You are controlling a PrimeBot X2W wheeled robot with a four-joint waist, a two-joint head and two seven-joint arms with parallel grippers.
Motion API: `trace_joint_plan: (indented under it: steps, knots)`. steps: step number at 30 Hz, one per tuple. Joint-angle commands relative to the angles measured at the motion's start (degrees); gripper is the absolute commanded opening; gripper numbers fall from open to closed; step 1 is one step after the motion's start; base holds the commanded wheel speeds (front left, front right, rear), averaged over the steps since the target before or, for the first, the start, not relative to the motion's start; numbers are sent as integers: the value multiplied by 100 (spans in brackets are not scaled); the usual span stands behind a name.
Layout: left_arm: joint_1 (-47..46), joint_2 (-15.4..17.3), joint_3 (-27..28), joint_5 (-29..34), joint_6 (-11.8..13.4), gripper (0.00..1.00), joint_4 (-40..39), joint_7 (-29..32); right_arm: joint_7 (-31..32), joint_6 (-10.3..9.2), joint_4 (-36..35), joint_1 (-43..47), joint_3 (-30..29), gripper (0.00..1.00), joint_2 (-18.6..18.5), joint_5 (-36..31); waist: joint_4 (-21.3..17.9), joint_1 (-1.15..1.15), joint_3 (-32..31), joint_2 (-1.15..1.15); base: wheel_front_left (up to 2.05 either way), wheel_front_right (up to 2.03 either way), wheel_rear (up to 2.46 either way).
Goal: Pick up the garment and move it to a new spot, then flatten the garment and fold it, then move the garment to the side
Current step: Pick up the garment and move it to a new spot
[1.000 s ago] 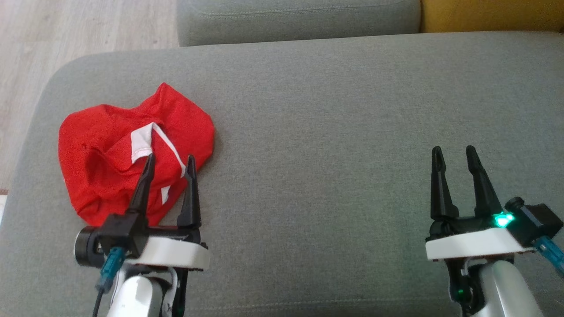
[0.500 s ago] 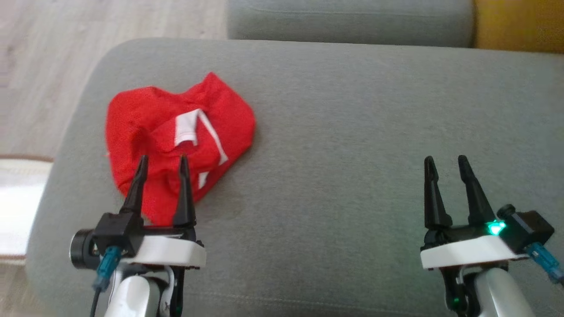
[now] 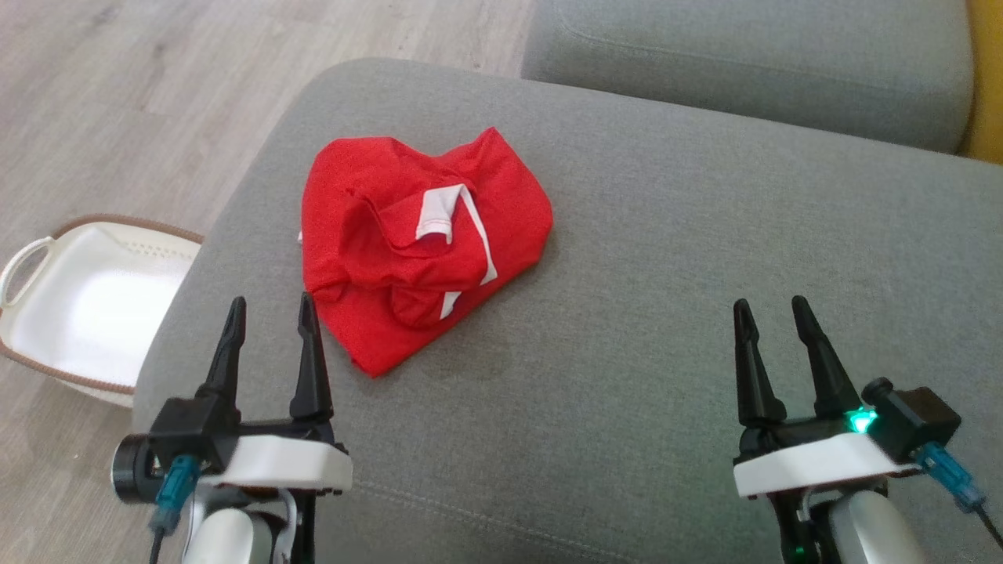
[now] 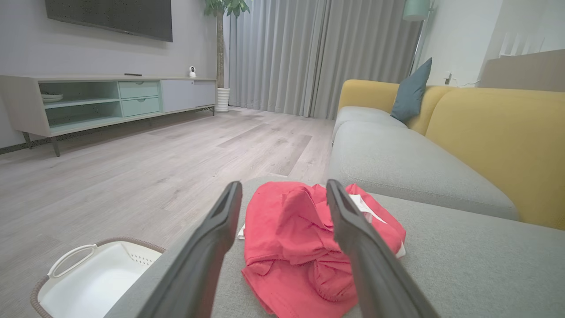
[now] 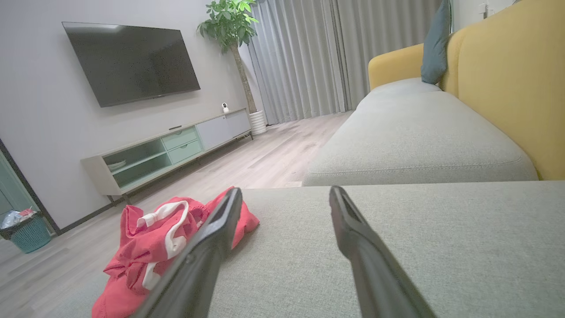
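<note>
Left hand (image 3: 270, 301), wide and empty, is nearer: the shirt (image 3: 376, 258) lies just ahead, slightly rightward; right hand (image 3: 772, 305), also wide, well apart.

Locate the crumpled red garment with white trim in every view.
Head view: crumpled red garment with white trim, upper left of centre.
Left wrist view: lower centre.
Right wrist view: lower left.
Shared landmark: grey fabric seat cushion under it.
</note>
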Motion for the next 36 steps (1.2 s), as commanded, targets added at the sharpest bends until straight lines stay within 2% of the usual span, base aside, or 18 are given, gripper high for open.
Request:
trace_joint_plan:
  steps: [1,6,14,21,27,36]
  knots:
    - [-108,-4,209,-23,25,100,-223,-44,-62,24,-165,-94,150,100,-39,27,67,0,-59,0,0,0,0]
    - [-84,-4,239,-25,29,100,-241,-44,-62,24,-159,-90,191,100,-39,33,55,0,-70,0,0,0,0]
    - [-143,-4,358,-51,19,100,-298,-44,-62,24,-184,-171,216,100,-39,-6,-195,0,108,0,0,0,0]
    - [-500,-2,426,-2,-300,100,58,-44,-62,24,-281,-355,52,100,-39,-66,-517,0,498,0,0,0,0]
    - [-1211,253,319,308,-591,100,1076,-33,-62,24,-375,-553,-152,100,-39,-152,-788,0,966,0,0,0,0]
    - [-2571,626,144,483,-905,100,2438,435,-62,24,-455,-794,-216,100,-39,-149,-1155,0,1499,0,0,0,0]
